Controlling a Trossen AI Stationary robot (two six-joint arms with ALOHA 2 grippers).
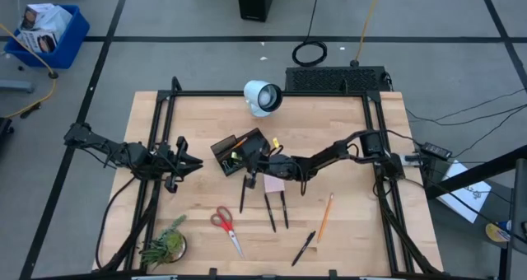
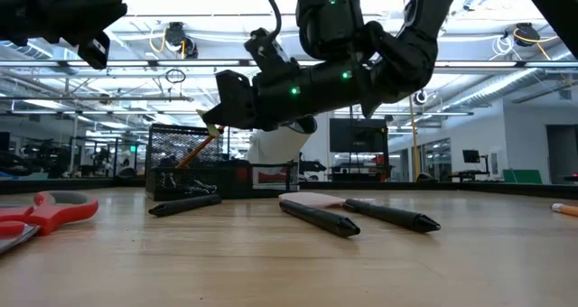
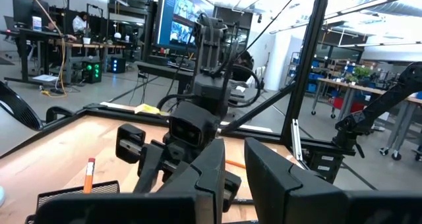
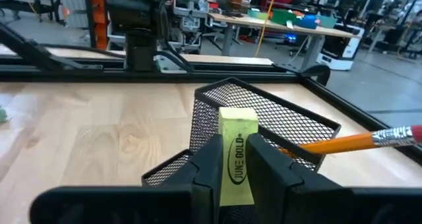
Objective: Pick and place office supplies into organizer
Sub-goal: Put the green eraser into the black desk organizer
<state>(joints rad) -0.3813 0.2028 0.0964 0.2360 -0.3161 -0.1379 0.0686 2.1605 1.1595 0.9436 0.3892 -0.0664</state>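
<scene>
A: What does the right wrist view add?
B: The right gripper (image 4: 232,174) fingers pinch a pale yellow eraser (image 4: 236,151) above the mesh organizer (image 4: 290,128), an orange pencil (image 4: 349,142) inside.

A: Overhead?
B: Organizer (image 1: 239,151) mid-table; left gripper (image 1: 191,163) waits left, fingers nearly closed, empty.

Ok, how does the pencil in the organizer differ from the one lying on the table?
The stowed pencil leans tilted over the rim of the organizer. The loose pencil lies flat on the table. The stowed pencil is beside the right pincer, which is shut on a yellow block. The loose pencil lies well away from it. Both are orange.
</scene>
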